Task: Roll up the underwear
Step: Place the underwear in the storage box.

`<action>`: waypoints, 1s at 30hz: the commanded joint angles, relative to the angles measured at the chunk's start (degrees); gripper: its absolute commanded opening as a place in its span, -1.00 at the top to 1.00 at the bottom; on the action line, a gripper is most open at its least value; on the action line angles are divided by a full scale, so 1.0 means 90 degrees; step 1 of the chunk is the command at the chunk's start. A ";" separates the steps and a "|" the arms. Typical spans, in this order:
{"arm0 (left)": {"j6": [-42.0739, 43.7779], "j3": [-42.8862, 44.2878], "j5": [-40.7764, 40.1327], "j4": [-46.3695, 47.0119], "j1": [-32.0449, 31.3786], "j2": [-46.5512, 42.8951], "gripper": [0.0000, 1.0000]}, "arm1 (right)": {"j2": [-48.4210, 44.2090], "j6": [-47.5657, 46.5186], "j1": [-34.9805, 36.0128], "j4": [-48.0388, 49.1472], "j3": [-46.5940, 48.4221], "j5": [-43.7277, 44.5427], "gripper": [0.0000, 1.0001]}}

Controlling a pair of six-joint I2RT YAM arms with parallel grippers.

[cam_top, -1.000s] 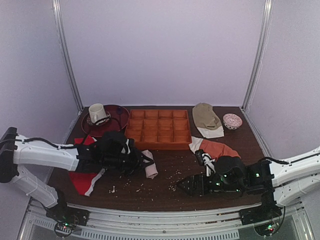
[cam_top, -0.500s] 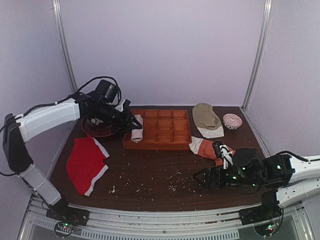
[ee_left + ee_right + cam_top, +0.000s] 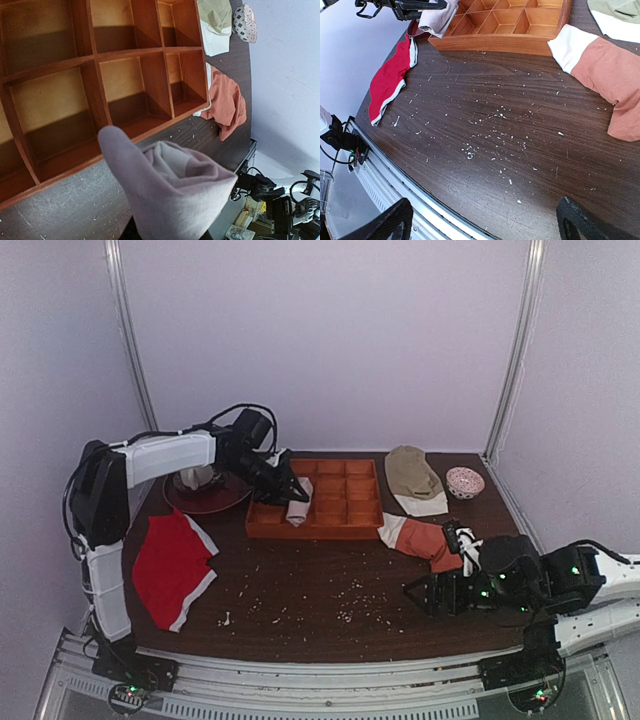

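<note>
I can read no text, label, brand or number in any of my views. On the underwear [image 3: 170, 195], the cloth facing the left wrist camera shows no lettering I can make out. The bowl [image 3: 246, 22] carries a dotted pattern, not letters. The small boxes [image 3: 242, 221] beyond the table edge in the left wrist view may be printed, but they're too small and blurred for me to read.
</note>
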 commanded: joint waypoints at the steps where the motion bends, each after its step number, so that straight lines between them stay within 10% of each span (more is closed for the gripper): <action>1: -0.0254 0.0094 0.0398 0.0980 0.0169 0.0239 1.00 | -0.0047 0.0037 -0.0040 -0.0390 0.0202 0.0257 -1.00; 14: -0.1159 0.0059 0.0346 0.2344 0.0303 0.1137 1.00 | 0.0123 0.0103 -0.0235 -0.0464 0.0198 0.0192 -1.00; 30: -0.0438 0.0414 -0.0667 0.0664 0.0312 0.1525 1.00 | 0.0167 0.0086 -0.0440 -0.0393 0.0109 0.0019 -1.00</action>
